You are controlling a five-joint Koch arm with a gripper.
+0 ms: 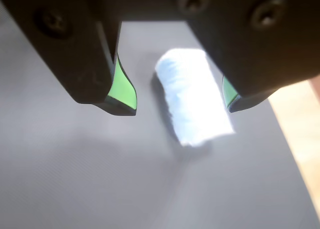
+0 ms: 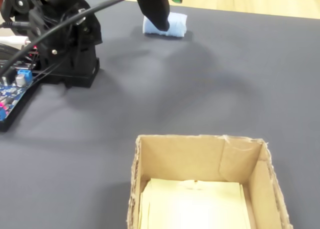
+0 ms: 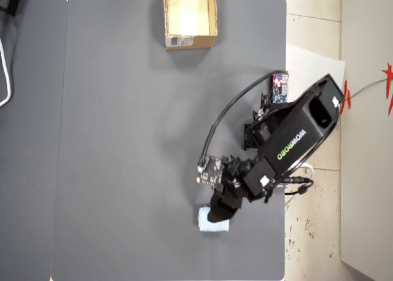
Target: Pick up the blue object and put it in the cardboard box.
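Gripper (image 1: 182, 106): poised right over the roll, spread wide, nothing pinched.
Fingers (image 1: 122, 86): green-padded tips showing in the wrist view, one on each side of the roll, neither seen touching it.
Blue object (image 1: 192, 96): lying on its side on the dark table (image 2: 210, 84), between the fingers, closer to the right-hand one in the wrist view.
Cardboard box (image 3: 190, 42): well apart, at the far end of the mat in the overhead view, top open.

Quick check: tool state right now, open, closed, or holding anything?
Tool: open, holding nothing; its fingers sit either side of the blue object, which lies on the mat.
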